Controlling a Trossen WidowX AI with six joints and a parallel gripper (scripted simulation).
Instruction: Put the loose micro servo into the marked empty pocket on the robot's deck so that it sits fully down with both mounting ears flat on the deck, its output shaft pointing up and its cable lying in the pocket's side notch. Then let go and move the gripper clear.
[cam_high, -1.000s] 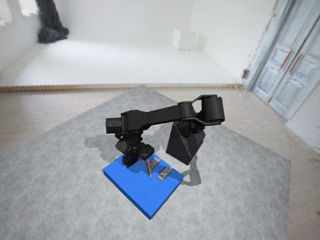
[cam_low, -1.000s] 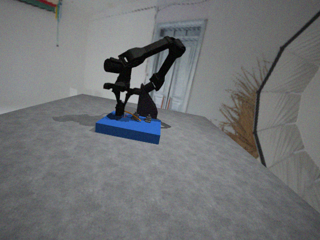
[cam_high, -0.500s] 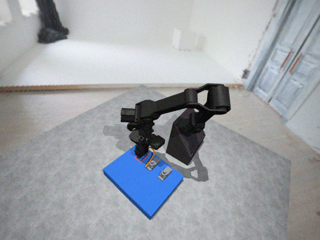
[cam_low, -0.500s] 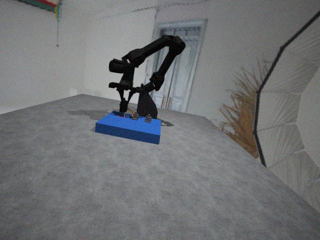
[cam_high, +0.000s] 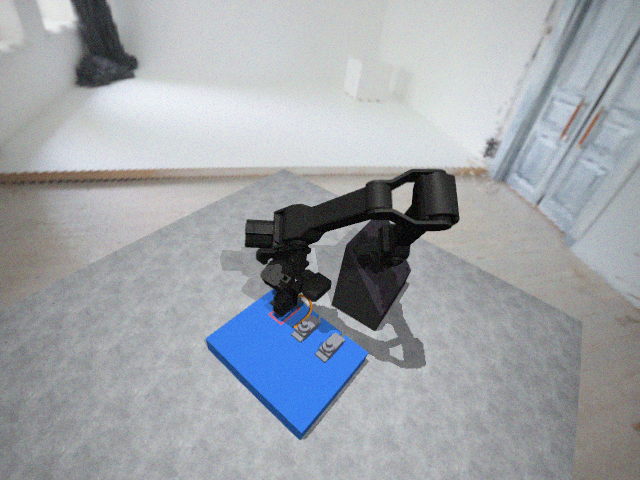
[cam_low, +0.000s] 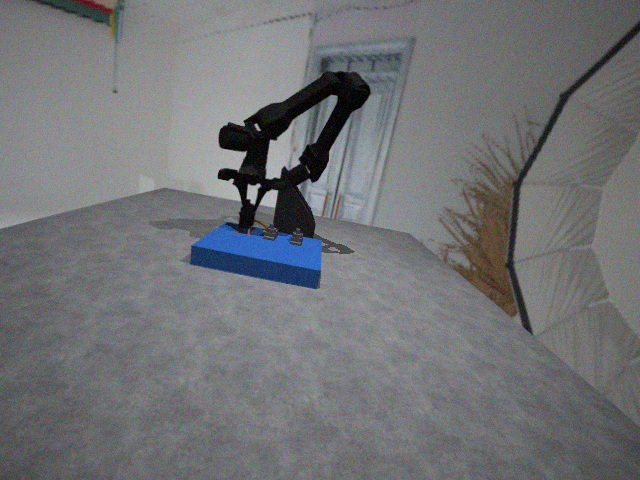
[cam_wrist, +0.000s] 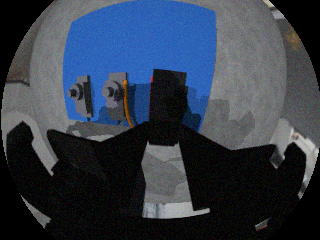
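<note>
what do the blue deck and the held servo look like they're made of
Blue deck: looks like matte plastic, one flat saturated colour, no grain or glare. Micro servo between the jaws: dark and dull, plastic-like, though too shadowed to be sure. Its cable is a thin orange strand.
</note>
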